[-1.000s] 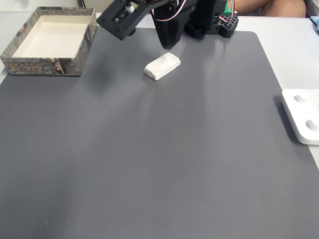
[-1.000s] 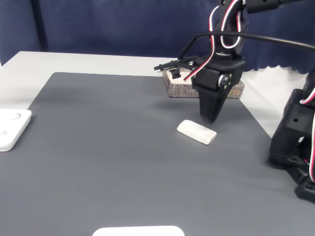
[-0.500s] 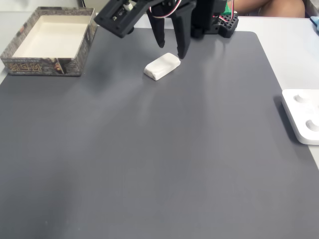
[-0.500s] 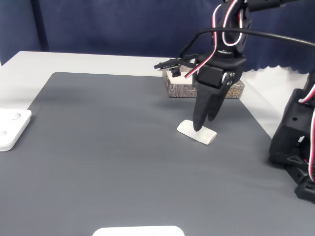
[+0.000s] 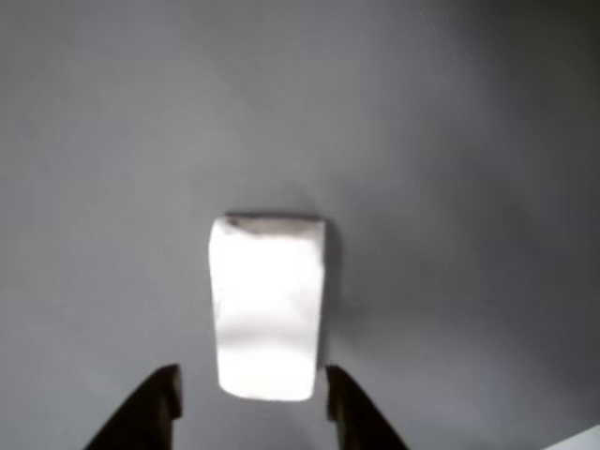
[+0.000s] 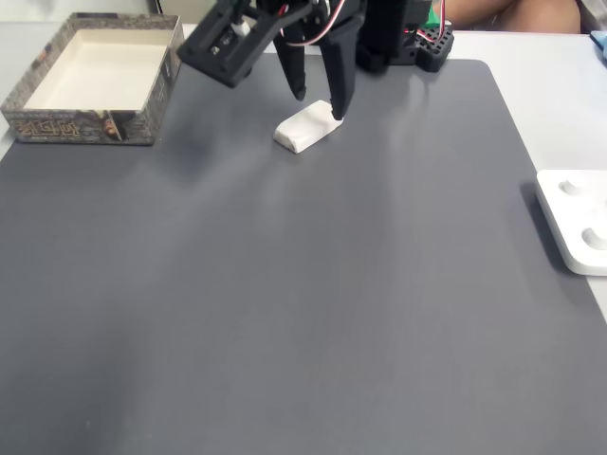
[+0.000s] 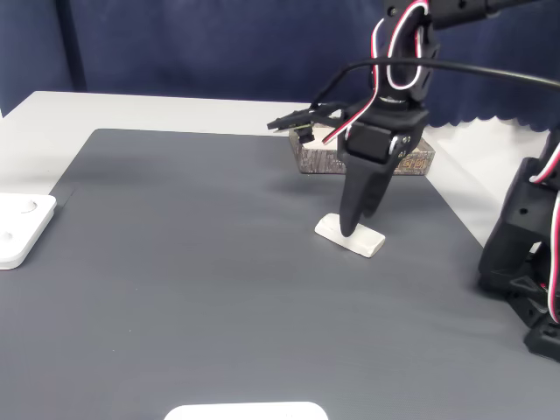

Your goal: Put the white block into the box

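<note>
On the mat, far side: the white block [image 6: 305, 127] lies flat on the dark grey mat [image 6: 285, 284], unlifted, at a slant in a fixed view.
Fingers: the gripper [image 6: 317, 107] stands over the block with its fingers [image 5: 349, 412] apart, one tip on each side of the block's near end in the other view [image 5: 265, 306]; whether they touch it cannot be told.
Around the block: bare mat on every side in a fixed view, nothing between block and box.
Box: the box [image 6: 95, 78] sits at the far left corner of the mat in a fixed view, well apart from the block; pale inner floor bare.
Box, in a fixed view: partly hidden behind the arm [image 7: 385, 131].
Other things: a flat white device [image 6: 576, 220] at the right edge of the table [image 6: 560, 104], well apart from the block.
</note>
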`<state>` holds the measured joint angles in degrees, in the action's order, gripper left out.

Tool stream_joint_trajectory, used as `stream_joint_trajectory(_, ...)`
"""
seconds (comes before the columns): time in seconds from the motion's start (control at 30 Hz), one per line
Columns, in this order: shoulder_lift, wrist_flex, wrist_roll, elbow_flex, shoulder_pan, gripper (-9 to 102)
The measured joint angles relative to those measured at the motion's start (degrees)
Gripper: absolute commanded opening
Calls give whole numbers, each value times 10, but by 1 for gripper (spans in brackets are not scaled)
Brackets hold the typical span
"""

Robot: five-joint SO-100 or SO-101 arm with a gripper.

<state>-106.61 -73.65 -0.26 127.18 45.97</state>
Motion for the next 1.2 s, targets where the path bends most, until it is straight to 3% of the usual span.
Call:
stream_joint_trajectory(0.47, 21, 24, 41, 0, 10, 28)
stream_joint_trajectory(1.2, 36, 58, 76, 14, 15, 25)
